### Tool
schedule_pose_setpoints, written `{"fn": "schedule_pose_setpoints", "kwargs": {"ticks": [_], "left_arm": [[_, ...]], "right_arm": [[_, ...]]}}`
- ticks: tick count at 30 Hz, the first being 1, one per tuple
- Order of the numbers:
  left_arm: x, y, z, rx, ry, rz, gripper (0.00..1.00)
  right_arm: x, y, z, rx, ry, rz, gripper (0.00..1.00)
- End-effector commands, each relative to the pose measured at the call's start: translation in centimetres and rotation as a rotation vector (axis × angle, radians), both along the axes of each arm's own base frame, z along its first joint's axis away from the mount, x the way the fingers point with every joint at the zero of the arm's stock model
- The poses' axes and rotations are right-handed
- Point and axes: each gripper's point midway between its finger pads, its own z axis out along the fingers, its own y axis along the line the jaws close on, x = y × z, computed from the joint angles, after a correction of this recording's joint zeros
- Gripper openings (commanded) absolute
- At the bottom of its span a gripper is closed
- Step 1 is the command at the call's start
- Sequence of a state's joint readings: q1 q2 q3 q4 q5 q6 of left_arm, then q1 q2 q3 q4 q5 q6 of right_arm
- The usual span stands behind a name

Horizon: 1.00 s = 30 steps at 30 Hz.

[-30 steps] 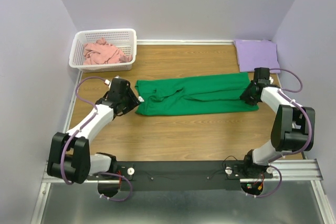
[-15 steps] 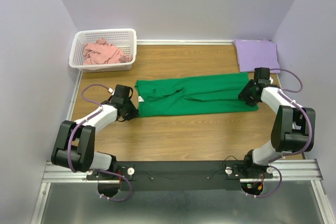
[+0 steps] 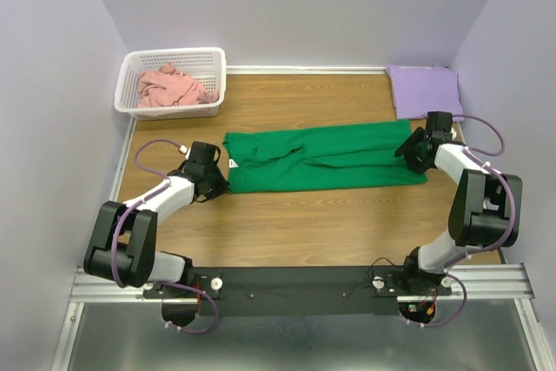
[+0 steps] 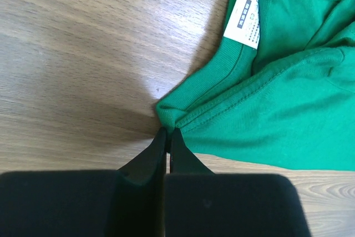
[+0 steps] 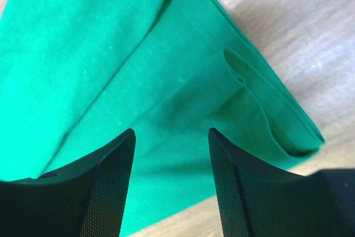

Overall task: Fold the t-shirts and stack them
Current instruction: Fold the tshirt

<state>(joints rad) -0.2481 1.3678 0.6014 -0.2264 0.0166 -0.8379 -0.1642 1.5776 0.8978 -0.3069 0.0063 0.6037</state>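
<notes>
The green t-shirt (image 3: pixel 321 158) lies folded into a long band across the middle of the wooden table. My left gripper (image 3: pixel 215 182) is at its left near corner. In the left wrist view that gripper (image 4: pixel 168 132) is shut, its tips pinching the green t-shirt's (image 4: pixel 277 109) corner, near the white neck label (image 4: pixel 244 18). My right gripper (image 3: pixel 408 152) hovers over the right end. In the right wrist view it (image 5: pixel 172 134) is open above the green cloth (image 5: pixel 111 54), holding nothing. A folded lavender t-shirt (image 3: pixel 424 90) lies at the back right. The pink t-shirt (image 3: pixel 169 86) sits crumpled in the basket.
The white lattice basket (image 3: pixel 174 52) stands at the back left corner. Lavender walls close in the table on the left, back and right. Both arm bases sit on the black rail (image 3: pixel 295 284) at the near edge.
My left gripper dropped to the shirt's left corner and shut on it. My right gripper opened wider and shifted slightly right over the shirt's right end.
</notes>
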Motion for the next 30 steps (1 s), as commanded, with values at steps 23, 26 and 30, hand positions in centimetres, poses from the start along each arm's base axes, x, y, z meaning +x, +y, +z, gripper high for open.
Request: {"fn": "schedule_pose_setpoints", "kwargs": {"ticks": [23, 26, 30], "left_arm": [[-1.9, 2.1, -1.0, 0.111, 0.042, -0.001, 0.02], [-1.9, 2.1, -0.8, 0.11, 0.036, 0.0, 0.02], [-1.8, 2.1, -0.4, 0.109, 0.027, 0.001, 0.02]], "right_arm": [[9.7, -1.6, 2.4, 0.085, -0.16, -0.041, 0.63], [8.8, -2.5, 3.2, 0.042, -0.163, -0.043, 0.63], [4.9, -4.5, 3.8, -0.051, -0.1, -0.102, 0.63]]}}
